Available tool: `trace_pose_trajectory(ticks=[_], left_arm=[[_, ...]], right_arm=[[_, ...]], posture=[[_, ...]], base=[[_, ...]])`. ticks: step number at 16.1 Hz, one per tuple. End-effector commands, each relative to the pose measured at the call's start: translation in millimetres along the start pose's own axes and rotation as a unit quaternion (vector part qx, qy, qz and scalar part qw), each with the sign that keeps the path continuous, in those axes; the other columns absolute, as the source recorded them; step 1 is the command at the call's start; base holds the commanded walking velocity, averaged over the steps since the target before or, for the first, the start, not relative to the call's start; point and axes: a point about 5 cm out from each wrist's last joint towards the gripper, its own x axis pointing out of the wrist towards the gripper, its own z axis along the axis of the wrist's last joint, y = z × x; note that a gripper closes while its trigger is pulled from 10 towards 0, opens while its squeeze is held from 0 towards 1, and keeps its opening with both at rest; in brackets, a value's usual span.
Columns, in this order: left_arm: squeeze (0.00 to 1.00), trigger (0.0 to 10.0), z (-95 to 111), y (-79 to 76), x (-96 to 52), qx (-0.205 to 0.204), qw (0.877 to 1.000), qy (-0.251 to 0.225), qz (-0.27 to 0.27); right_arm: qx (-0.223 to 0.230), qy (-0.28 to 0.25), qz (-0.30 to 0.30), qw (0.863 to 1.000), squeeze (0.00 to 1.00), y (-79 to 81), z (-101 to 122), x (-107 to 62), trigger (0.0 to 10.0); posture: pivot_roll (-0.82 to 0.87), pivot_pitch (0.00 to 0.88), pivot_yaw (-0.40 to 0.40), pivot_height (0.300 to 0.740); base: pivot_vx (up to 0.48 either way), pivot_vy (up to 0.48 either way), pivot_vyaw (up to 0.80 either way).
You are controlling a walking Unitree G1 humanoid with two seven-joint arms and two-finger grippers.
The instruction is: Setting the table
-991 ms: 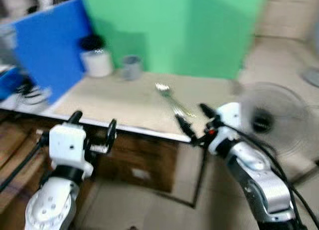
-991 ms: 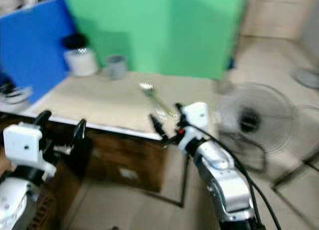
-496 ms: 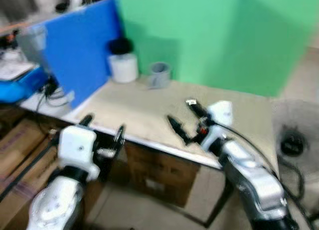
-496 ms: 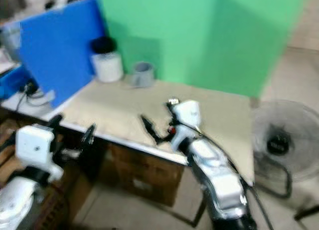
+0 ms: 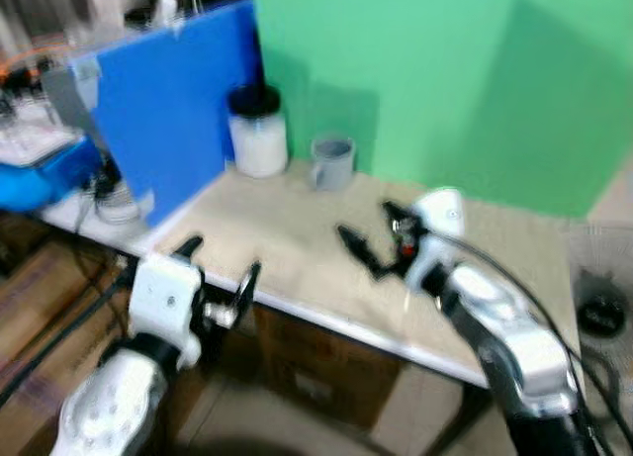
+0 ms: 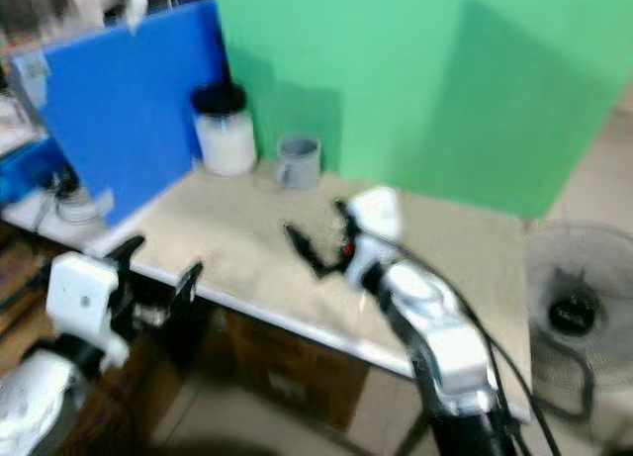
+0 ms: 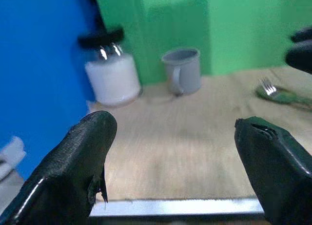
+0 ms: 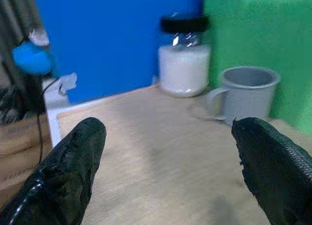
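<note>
No text, label, brand or number can be read anywhere. A pale tag (image 5: 85, 72) is seen on the blue board (image 5: 168, 110), but it is too blurred.

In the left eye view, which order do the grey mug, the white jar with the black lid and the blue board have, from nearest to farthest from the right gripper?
1. The grey mug, at the back of the table before the green wall, is nearest the right gripper.
2. The white jar with the black lid, just left of the mug.
3. The blue board, upright along the table's left edge, farthest.
</note>
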Motion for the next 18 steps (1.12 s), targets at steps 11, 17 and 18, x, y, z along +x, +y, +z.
trace_pose_trajectory(ticks=[11,17,18], left_arm=[[0.0,10.0,5.5,-28.5,14.8,-0.028,0.972,0.025,-0.232],[0.0,10.0,4.9,-27.8,14.3,-0.028,0.969,0.032,-0.242],[0.0,10.0,5.0,-28.2,14.3,-0.028,0.969,0.032,-0.244]], right_arm=[[0.019,0.233,-0.11,0.966,0.0,-64.9,-22.1,-4.1,10.0],[0.058,0.272,-0.158,0.948,0.0,-80.3,-28.2,-10.6,10.0],[0.066,0.272,-0.163,0.946,0.0,-81.3,-29.1,-10.8,10.0]], posture=[[-0.02,0.018,0.035,0.74],[-0.03,0.021,0.028,0.74],[-0.03,0.022,0.029,0.74]], base=[[0.024,0.0,0.0],[0.0,0.0,0.0],[0.0,0.0,0.0]])
